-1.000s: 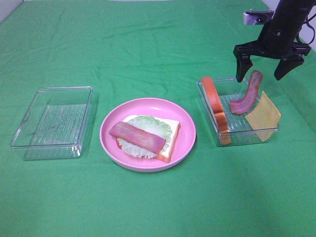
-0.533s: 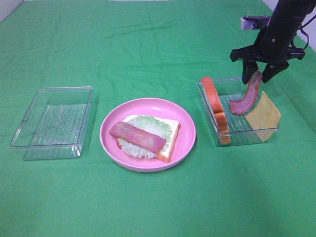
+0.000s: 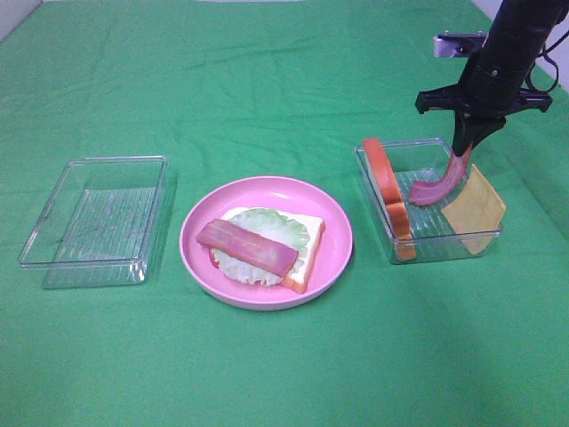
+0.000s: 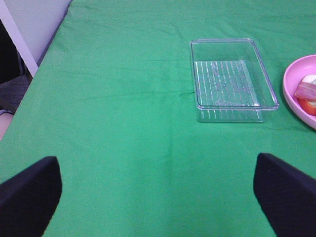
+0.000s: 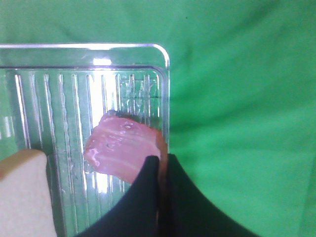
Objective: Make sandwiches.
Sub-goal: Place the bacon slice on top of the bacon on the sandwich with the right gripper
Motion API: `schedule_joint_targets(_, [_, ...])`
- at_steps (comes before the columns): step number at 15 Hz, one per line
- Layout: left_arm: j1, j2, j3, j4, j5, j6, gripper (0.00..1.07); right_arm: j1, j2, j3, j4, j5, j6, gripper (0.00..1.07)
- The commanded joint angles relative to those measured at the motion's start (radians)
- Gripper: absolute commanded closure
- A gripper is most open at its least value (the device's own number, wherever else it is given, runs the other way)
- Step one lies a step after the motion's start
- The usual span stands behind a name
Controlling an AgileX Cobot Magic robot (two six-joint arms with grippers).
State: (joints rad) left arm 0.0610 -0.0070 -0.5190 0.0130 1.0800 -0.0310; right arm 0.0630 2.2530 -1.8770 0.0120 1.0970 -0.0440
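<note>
Right pincer: was wide, now clamped on bacon in tray, 3 o'clock of sandwich on plate; lift likely next. Left pincer: spread wide, empty.

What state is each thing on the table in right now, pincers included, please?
Right pincer: shut on the bacon strip, at its upper end.
Bacon strip: lower end in the right tray.
Bread slice: on edge in that tray.
Cheese: leaning over that tray's corner.
Left tray: empty.
Open sandwich: on the pink plate, no top slice.
Left pincer: open, holding nothing.
</note>
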Motion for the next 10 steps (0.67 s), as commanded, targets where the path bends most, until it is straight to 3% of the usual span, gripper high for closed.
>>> schedule_joint_targets(1, [0.001,-0.013,0.001,-0.005,-0.002,0.0,0.06,-0.004,-0.09,-0.002,0.011,0.013,-0.007,1.07])
schedule_joint_targets(7, [0.001,-0.013,0.001,-0.005,-0.002,0.0,0.06,0.038,-0.311,-0.002,0.159,0.023,-0.051,1.07])
schedule_joint_targets(10, [0.001,-0.013,0.001,-0.005,-0.002,0.0,0.06,0.174,-0.361,-0.002,0.182,0.023,-0.058,1.07])
